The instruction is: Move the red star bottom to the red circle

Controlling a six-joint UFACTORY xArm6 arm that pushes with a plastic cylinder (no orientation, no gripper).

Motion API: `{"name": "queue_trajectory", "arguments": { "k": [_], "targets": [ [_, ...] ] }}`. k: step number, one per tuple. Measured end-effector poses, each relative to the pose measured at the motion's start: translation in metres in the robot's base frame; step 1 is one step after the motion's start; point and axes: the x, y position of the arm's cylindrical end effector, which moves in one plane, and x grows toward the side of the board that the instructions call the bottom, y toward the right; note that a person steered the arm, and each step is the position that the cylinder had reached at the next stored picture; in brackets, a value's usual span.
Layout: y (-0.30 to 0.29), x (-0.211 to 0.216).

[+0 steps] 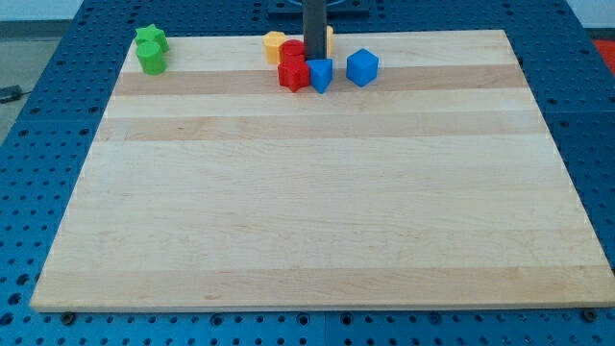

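The red star point(293, 75) lies near the view's top edge of the wooden board point(307, 211). The red circle point(292, 51) sits just above it, touching it and partly hidden by it. My tip point(314, 58) is at the end of the dark rod, right beside both red blocks on their right, just above a blue block point(320, 74) that touches the star's right side.
A second blue block point(362, 67) lies to the right. A yellow block point(276, 45) sits left of the red circle, and another yellow one point(329, 40) shows behind the rod. A green star point(151, 38) and a green round block point(151, 60) are at the top left.
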Motion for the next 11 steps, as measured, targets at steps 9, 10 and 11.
{"name": "queue_trajectory", "arguments": {
  "k": [9, 10, 11],
  "targets": [
    [-0.066, -0.007],
    [-0.054, -0.007],
    [-0.032, -0.007]
  ]
}}
